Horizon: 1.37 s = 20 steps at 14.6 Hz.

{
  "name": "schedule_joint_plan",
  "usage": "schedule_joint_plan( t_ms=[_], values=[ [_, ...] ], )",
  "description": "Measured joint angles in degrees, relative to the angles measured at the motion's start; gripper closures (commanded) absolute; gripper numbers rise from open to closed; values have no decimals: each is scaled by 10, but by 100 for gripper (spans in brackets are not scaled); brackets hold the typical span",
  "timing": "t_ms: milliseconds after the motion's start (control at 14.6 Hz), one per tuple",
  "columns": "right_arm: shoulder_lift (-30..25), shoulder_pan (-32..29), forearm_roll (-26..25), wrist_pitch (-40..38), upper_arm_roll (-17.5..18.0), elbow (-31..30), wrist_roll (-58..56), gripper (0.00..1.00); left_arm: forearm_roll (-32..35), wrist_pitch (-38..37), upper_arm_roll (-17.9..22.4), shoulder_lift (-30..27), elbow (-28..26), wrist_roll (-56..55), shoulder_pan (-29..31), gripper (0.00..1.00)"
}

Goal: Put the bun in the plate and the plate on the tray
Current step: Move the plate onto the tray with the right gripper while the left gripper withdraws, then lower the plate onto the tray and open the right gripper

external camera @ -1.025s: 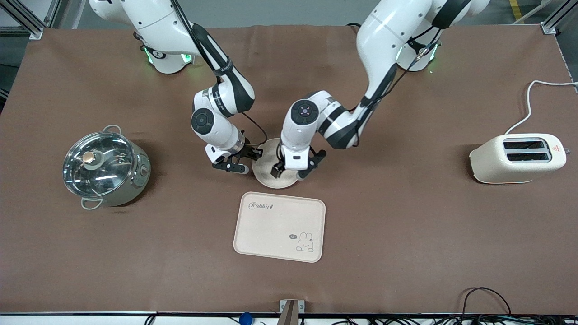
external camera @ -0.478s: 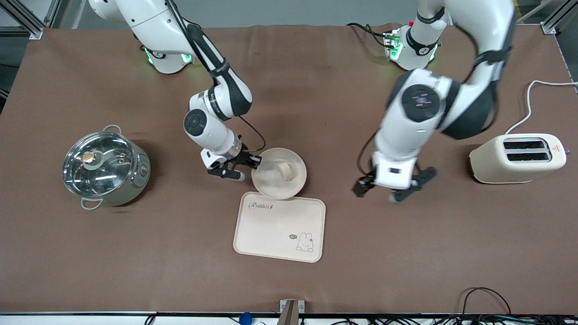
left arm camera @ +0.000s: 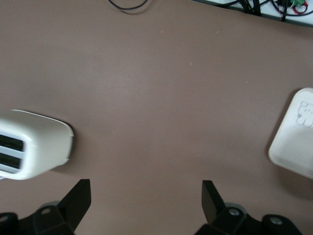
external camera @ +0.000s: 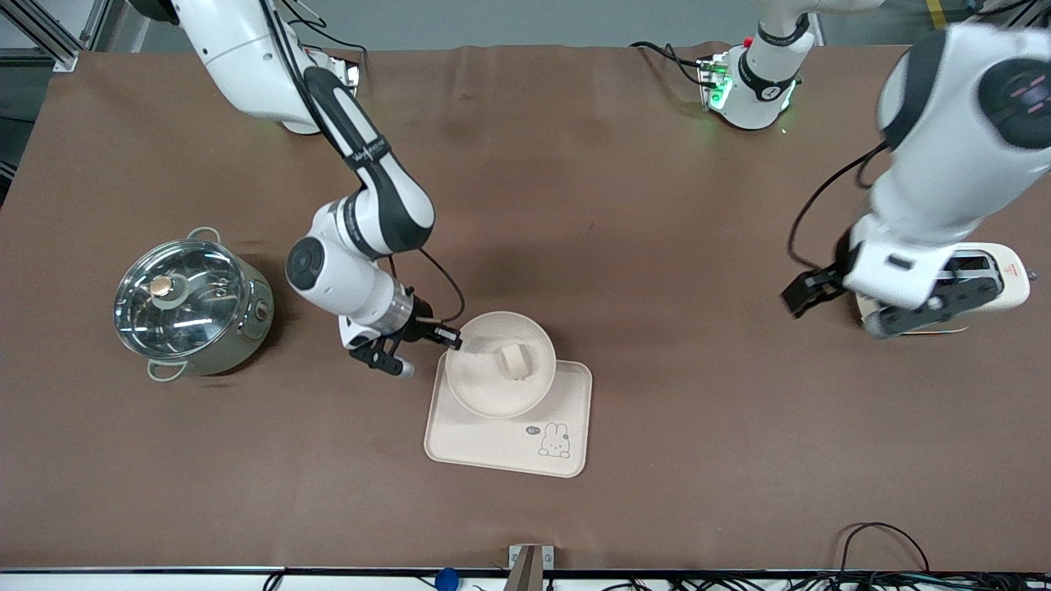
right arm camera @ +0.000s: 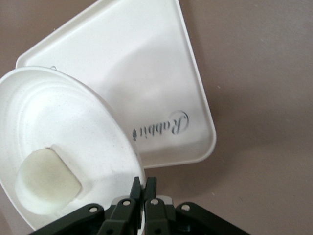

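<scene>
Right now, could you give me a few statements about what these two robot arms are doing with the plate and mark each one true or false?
1. The bun lies in the plate. True.
2. The right end effector grips the plate's rim. True; its fingers are shut on the rim.
3. The plate is over the pot. False; it is over the tray, covering the end farther from the front camera.
4. The left end effector holds the bun. False; it is open and holds nothing, up by the toaster.
5. The rabbit drawing is covered by the plate. False; it shows.
</scene>
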Motion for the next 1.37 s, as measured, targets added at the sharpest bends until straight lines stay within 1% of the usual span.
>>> schedule_joint_plan(
  t_ms=[137, 342, 478, 615, 1093, 1366],
  values=[
    [39, -6, 0, -4, 0, 40, 3, 100, -10, -40, -1, -32, 0, 58, 21, 0],
    [81, -7, 0, -4, 0, 62, 3, 100, -39, -77, 3, -80, -16, 142, 52, 0],
    [96, -5, 0, -3, 1, 70, 3, 100, -44, -86, 16, -111, -41, 169, 54, 0],
    [101, -5, 0, -4, 2, 81, 3, 100, -44, -91, 18, -131, -61, 175, 53, 0],
    [133, -9, 0, -3, 1, 122, 3, 100, -44, -92, 15, -135, -75, 175, 50, 0],
    [139, -13, 0, -3, -2, 133, 3, 100, -44, -92, 16, -134, -76, 175, 51, 0]
  ],
)
